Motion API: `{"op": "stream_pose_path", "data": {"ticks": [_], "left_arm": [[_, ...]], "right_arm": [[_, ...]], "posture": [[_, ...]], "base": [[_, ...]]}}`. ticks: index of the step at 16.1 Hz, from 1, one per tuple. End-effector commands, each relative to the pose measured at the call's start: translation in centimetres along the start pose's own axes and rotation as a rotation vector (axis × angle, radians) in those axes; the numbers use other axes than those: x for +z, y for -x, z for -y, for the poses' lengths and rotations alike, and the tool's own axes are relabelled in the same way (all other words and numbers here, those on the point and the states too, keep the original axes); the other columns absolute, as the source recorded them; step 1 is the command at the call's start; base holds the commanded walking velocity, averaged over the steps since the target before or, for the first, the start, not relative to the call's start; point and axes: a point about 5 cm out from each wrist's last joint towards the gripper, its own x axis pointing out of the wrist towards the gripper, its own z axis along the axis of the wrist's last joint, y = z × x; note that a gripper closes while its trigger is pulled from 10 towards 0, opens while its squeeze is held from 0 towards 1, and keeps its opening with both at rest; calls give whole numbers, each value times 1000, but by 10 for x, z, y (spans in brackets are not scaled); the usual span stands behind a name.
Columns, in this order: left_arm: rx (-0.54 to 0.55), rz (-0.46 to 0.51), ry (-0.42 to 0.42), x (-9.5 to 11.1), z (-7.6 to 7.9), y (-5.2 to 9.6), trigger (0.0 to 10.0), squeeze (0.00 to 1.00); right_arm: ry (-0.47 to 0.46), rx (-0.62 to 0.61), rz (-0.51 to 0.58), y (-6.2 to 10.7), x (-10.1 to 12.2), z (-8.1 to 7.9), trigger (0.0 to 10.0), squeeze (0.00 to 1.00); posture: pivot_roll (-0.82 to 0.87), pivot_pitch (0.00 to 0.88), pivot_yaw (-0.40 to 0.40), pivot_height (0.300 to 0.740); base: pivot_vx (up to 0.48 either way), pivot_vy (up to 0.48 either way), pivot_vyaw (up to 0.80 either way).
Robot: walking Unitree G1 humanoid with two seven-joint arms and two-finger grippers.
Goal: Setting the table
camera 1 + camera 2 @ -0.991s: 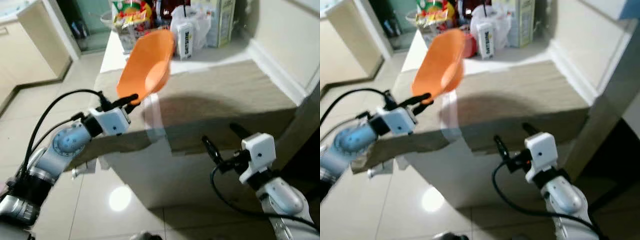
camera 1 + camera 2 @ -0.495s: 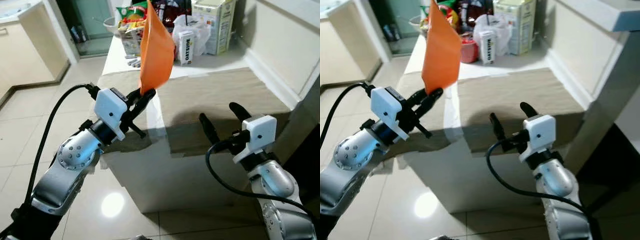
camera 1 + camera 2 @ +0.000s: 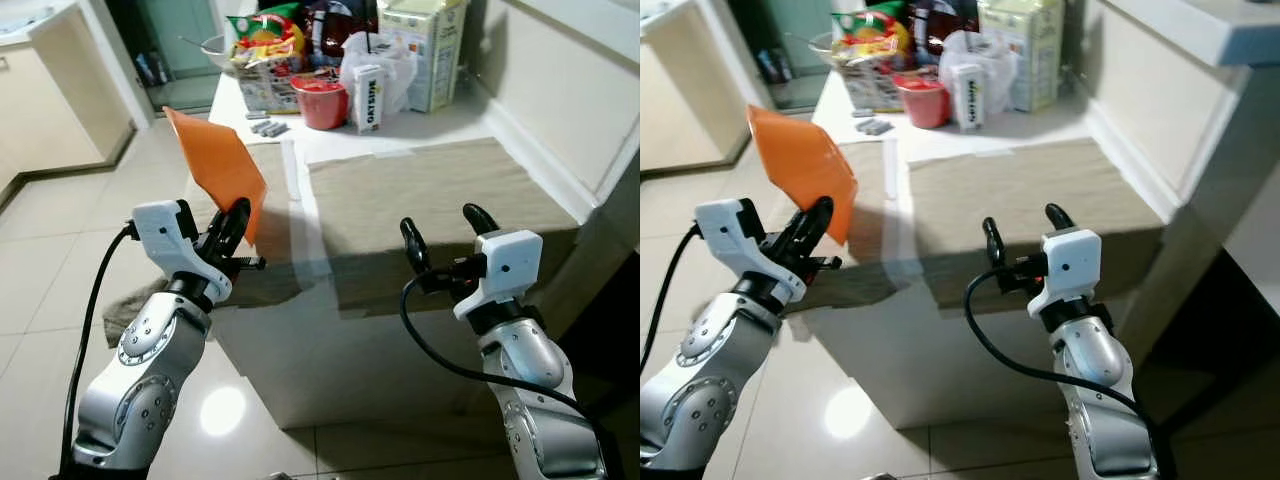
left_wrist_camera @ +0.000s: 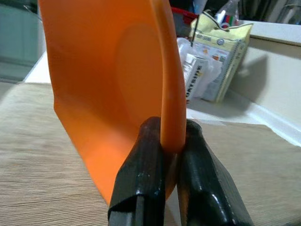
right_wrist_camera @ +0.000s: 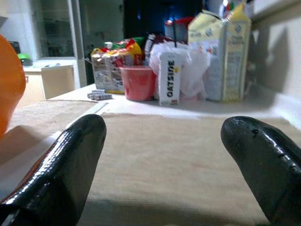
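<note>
**Orange plate held up at the desk's near corner**

We're in a kitchen, glossy pale floor tiles [image 3: 60, 270] underfoot, and a white desk [image 3: 300, 340] draped with two beige woven placemats [image 3: 430, 195]. Groceries crowd the far end: a red cup [image 3: 322, 102], an Oatside carton [image 3: 369, 98], a yellow box [image 3: 425, 52], snack packets [image 3: 262, 35]. The left gripper [image 4: 164, 155] is clamped on the rim of the flat orange plastic plate [image 3: 215, 170], which stands tilted on edge above the desk's left near corner. The right gripper [image 3: 440, 230] hovers at the front edge, fingers spread, holding nothing.

glossy tiled floor [image 3: 60, 290] | cream wall [image 3: 570, 70] | beige cabinet [image 3: 60, 90]
</note>
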Motion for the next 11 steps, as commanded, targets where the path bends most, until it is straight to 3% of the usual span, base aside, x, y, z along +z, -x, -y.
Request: {"op": "stream_pose_path", "data": {"ticks": [1,4,7,11], "left_arm": [[-28,23,-61,8,7,2,0,0],[-77,51,-174,22,17,-4,0,0],[-171,111,-377,41,24,-10,0,0],[-152,112,-335,44,26,-7,0,0]], "right_arm": [[15,4,18,0,3,-3,10000,0],[33,-8,32,-1,3,-4,10000,0],[52,-4,28,3,-2,-7,10000,0],[62,-9,49,2,1,-7,10000,0]], "posture": [[-143,0,122,736],[-145,0,121,736],[-146,0,125,736],[-145,0,127,736]], "base": [[0,0,0],[0,0,0],[0,0,0],[0,0,0]]}}
